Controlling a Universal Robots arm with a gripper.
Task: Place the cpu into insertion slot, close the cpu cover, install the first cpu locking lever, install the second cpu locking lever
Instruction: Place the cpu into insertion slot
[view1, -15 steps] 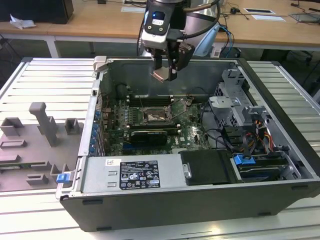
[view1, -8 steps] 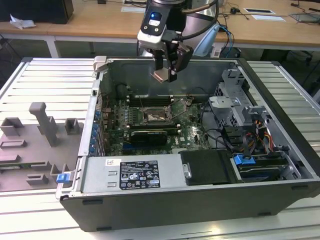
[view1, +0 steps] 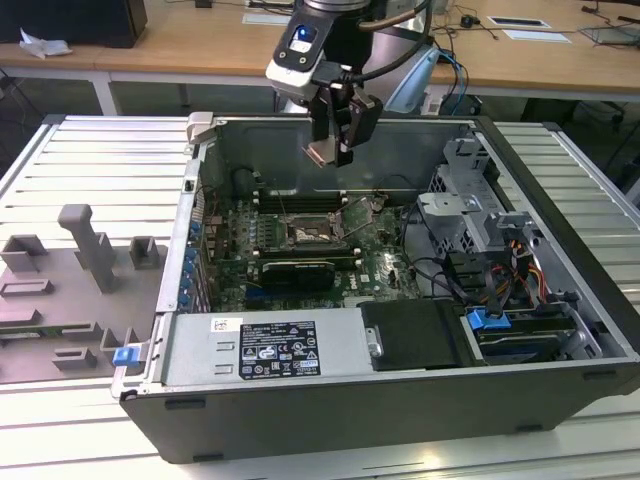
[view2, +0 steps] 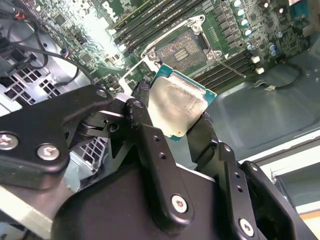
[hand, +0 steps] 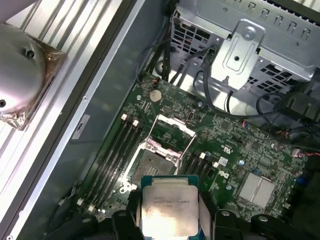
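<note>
Exterior view, surface: a ribbed metal worktop (view1: 90, 160) carries an open computer case (view1: 400, 420). Wooden desks (view1: 180, 45) stand behind it.
Exterior view, side items: grey fixture blocks (view1: 90, 250) sit on the worktop, at the exterior view's left of the case.
Exterior view, arm: the arm (view1: 400, 55) reaches down from above. Its gripper (view1: 335, 148) points down into the case and holds the cpu (view1: 322, 152) in the air.
Exterior view, insertion slot (view1: 308, 235): it lies on the green board (view1: 390, 265), below the gripper and well apart from the cpu.
Second wrist view, fingers: two black fingers (view2: 150, 135) are clamped on opposite edges of the cpu (view2: 177, 107), which is tilted with its silver top showing.
Second wrist view, slot: the slot (view2: 182, 50) lies uncovered beyond the chip, with memory slots (view2: 150, 22) alongside.
First wrist view, cpu cover (hand: 172, 131): it stands swung open at one edge of the slot (hand: 150, 162).
First wrist view, surroundings: a perforated drive cage (hand: 245, 45) and black cables (hand: 165, 65) lie past the board.
</note>
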